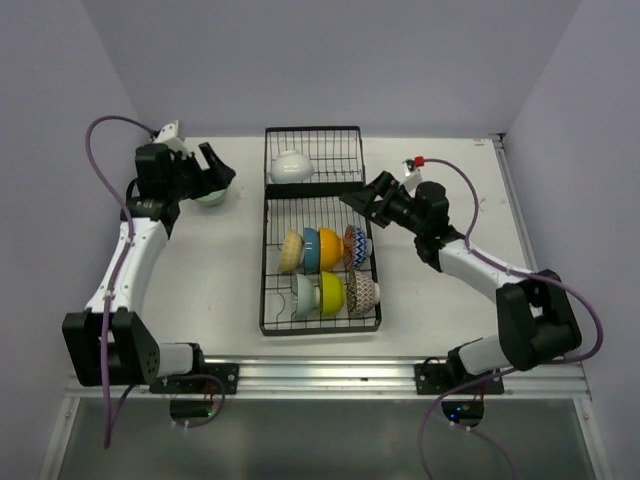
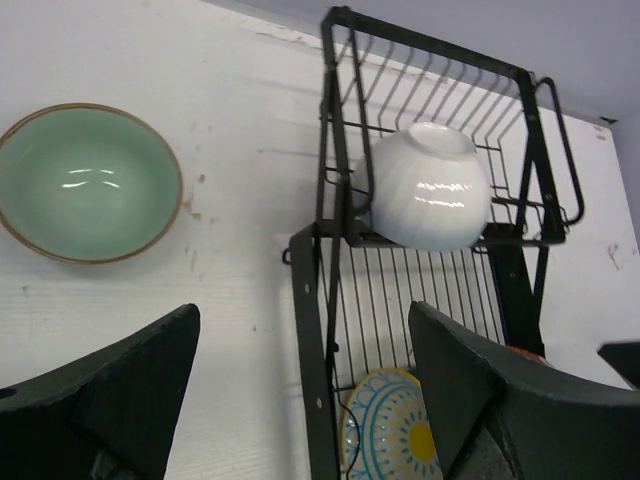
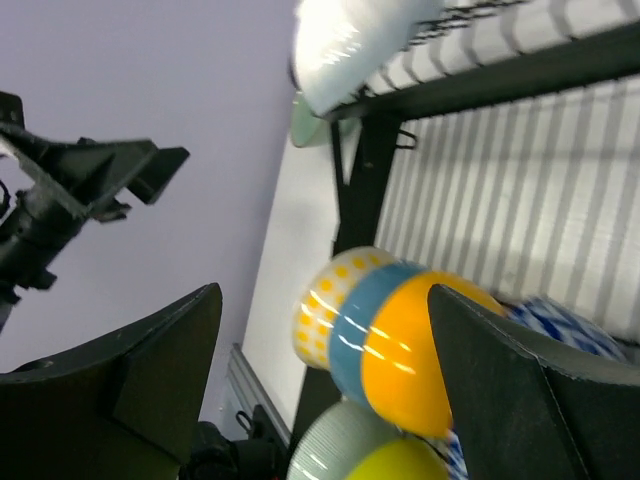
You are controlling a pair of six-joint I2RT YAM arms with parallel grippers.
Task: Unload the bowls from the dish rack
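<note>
- Noted left gripper (image 1: 214, 168) spread open, empty, near mint bowl (image 2: 90, 185) sitting upright on table (image 1: 200, 280), left of dish rack (image 1: 320, 205).
- Found white bowl (image 1: 290, 166) in short section; seven bowls (image 1: 330, 248) on edge in longer section.
- Recorded right gripper (image 1: 362, 193) released, empty, at rack's right side.

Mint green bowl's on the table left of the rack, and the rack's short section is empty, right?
Not empty: the short section of the rack holds a white bowl, per the left wrist view. The rest is right.
</note>
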